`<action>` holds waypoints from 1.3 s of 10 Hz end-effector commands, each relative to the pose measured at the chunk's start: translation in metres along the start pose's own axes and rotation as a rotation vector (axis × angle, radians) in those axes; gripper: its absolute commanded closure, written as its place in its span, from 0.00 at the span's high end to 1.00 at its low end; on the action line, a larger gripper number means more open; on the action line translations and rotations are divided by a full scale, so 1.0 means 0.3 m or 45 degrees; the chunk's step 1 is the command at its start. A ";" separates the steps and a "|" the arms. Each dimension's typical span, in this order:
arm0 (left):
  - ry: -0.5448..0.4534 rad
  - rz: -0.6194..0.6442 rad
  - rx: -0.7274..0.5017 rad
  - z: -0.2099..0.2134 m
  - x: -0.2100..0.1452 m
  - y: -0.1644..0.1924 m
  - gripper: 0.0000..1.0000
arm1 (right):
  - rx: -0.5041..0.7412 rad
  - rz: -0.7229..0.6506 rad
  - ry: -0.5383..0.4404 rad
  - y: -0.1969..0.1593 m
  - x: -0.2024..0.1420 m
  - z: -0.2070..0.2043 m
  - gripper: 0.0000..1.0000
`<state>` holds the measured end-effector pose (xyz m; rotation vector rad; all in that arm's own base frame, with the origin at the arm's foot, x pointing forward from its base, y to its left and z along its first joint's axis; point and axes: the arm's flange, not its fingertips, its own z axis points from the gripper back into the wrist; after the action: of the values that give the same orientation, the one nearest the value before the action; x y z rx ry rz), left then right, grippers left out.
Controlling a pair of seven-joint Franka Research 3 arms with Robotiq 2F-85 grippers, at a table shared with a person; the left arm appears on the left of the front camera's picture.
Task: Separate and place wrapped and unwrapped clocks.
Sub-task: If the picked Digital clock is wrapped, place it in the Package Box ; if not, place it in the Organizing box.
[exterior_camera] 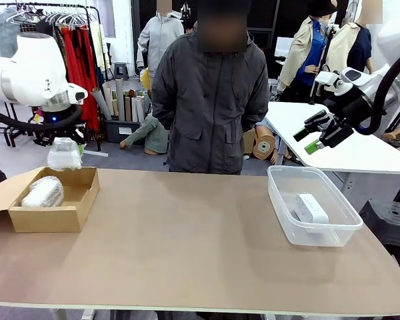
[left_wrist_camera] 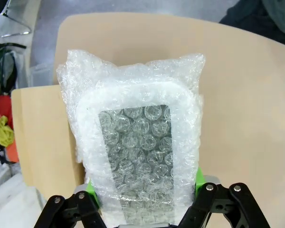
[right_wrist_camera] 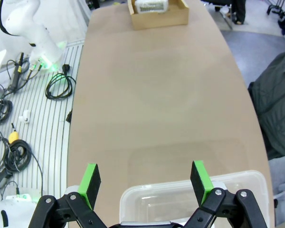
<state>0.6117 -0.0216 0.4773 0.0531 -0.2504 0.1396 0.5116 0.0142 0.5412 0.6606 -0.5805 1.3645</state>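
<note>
The flat wrapped clock [left_wrist_camera: 137,152] hangs in the left gripper [exterior_camera: 65,143], pinched between its green pads through the bubble wrap, its white frame and dark face showing through the film in the left wrist view; it sits above the far rim of the cardboard box [exterior_camera: 77,210], not yet inside; the rounder wrapped clock [exterior_camera: 43,192] already lies in that box, toward its near-left part. The step in hand looks like the lowering and release of this second bundle; to do it well, the arm should bring the clock over the free floor of the box, to the right of the rounder one, and go down until the wrap nearly meets the cardboard before the pads part, since crinkly wrap slips and a drop from height could tip the clock over the low wall; the loose top of the wrap may also catch on the rim, so a centred descent is safer. The bare clock [exterior_camera: 311,208] rests in the clear plastic bin [exterior_camera: 280,200] at the right of the table [exterior_camera: 187,247]; the right gripper [exterior_camera: 317,137] hovers above and beyond it, jaws spread wide and empty. The person stands at the far side, hands out of the work.
</note>
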 end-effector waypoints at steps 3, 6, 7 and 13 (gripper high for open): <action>-0.002 0.008 0.110 -0.060 -0.017 0.011 0.00 | -0.003 -0.017 -0.002 0.002 0.008 0.003 1.00; -0.002 -0.016 0.151 -0.118 -0.017 0.022 0.00 | -0.003 -0.017 -0.002 0.002 0.008 0.003 1.00; 0.002 -0.004 0.160 -0.127 -0.017 0.025 0.00 | -0.003 -0.017 -0.002 0.002 0.008 0.003 1.00; 0.051 -0.036 0.151 -0.155 -0.001 0.028 0.00 | -0.003 -0.017 -0.002 0.002 0.008 0.003 1.00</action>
<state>0.6177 -0.0102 0.4316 0.1518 -0.1971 0.1242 0.5116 0.0142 0.5412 0.6607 -0.5805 1.3645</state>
